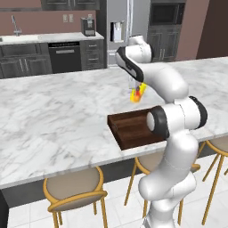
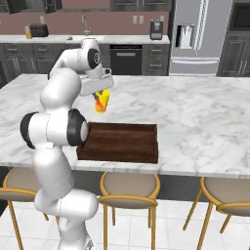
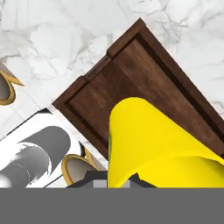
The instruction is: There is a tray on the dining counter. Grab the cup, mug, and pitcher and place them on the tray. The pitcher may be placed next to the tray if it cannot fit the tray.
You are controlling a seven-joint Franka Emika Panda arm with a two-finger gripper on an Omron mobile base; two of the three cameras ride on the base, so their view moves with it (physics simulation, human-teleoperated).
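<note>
Nearest, at 6 o'clock in the right base view: tan stools (image 2: 129, 188) with gold legs under the overhanging dining counter (image 2: 195, 112). Next, on the near edge of the marble: dark wooden tray (image 2: 119, 142), nothing lying in it. Beyond and above its far left corner, at about 11 o'clock: gripper (image 2: 101, 101) clamped narrow on the yellow cup (image 2: 101, 103), held off the counter, tilted. Farthest, at 12 o'clock: dark cabinets, steel fridge (image 2: 197, 34).

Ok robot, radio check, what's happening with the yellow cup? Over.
Hand shut on small bright yellow handleless cup, in the air. Dark brown wooden tray below on white marble dining counter, nothing on it. Path clear.
</note>
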